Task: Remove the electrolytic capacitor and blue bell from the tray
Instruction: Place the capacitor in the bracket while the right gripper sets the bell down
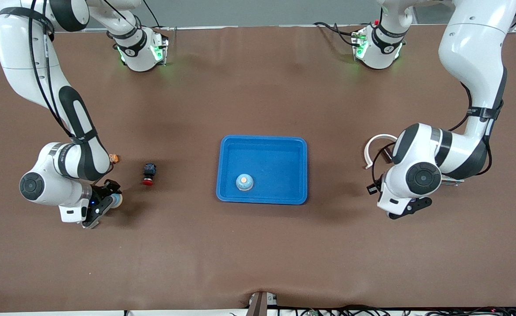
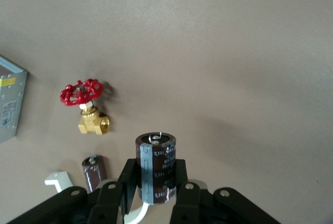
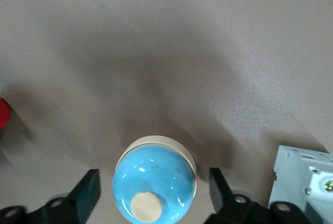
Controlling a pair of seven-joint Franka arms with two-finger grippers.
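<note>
A dark brown capacitor [image 2: 156, 156] with a grey stripe stands upright between the fingers of my left gripper [image 2: 155, 178], which is shut on it a little above the table. In the front view that gripper [image 1: 410, 208] is at the left arm's end of the table and the capacitor is hidden. My right gripper [image 3: 154, 182] stands open around a glossy blue bell [image 3: 156, 174] with a cream button, with a gap on each side. This bell [image 1: 117, 200] rests on the table by the right gripper [image 1: 103, 206]. A second blue bell [image 1: 244, 182] sits in the blue tray [image 1: 262, 142].
Near the right gripper lie a small dark part with a red base [image 1: 148, 174], an orange piece [image 1: 114, 158] and a grey metal box [image 3: 307, 182]. Under the left gripper are a brass valve with a red handwheel [image 2: 86, 107], another capacitor [image 2: 94, 172] and a white ring [image 1: 377, 147].
</note>
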